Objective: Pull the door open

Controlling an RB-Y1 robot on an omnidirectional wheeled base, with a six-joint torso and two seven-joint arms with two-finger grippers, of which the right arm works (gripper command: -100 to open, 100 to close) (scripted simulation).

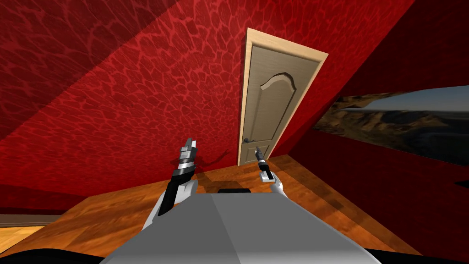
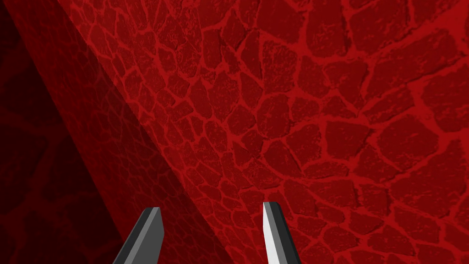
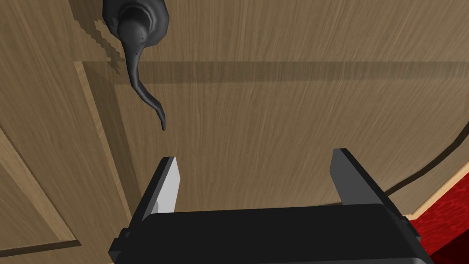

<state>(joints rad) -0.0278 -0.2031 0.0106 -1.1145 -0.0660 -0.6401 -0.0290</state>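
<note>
Currently the red wall (image 1: 137,91) carries the door (image 1: 275,105), shut. Approach step: right gripper (image 3: 256,160), fingers spread and empty, hovers near the dark lever handle (image 3: 137,68), not around it. Next: shift to straddle the lever, then close. Left gripper (image 2: 213,211) idles, spread.

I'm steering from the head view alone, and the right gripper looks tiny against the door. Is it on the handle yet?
Observer: Not yet. In the right wrist view the dark lever handle lies ahead of the right gripper, off to one side and untouched.
Operator: Are its fingers open?
Observer: Yes. The fingers stand apart, with only the door panel's wood showing between them.
Operator: And the left arm?
Observer: The left gripper points at the red wall, with its fingers open and nothing between them.
</note>
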